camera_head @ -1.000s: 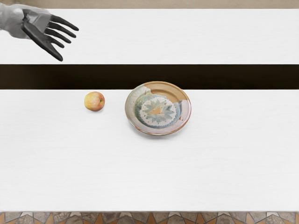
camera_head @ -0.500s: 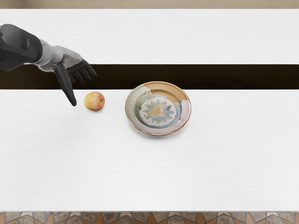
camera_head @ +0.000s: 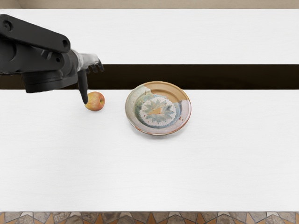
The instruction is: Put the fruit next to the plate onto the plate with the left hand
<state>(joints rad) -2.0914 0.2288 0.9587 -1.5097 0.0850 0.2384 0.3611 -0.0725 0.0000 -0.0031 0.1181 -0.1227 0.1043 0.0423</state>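
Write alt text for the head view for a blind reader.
The left hand hangs open by an apple on a white table, one finger pointing down at its left edge. An empty patterned plate sits right of the apple, not touching it.

The left arm [camera_head: 32, 51] is cut off by the picture's left edge, so its upper part is out of sight. Its bulky dark forearm covers the wrist and the rear part of the left hand [camera_head: 88, 69]. The palm does not show. The short fingers [camera_head: 96, 66] at the hand's far side appear only as small dark tips that merge with the dark gap [camera_head: 196, 77] behind them; their number cannot be told. The long finger [camera_head: 84, 91] pointing down overlaps the hand-side edge of the apple [camera_head: 96, 101] and hides a sliver of it. Whether it touches the fruit cannot be told. The table [camera_head: 149, 163] beneath the hand runs out past both side edges.
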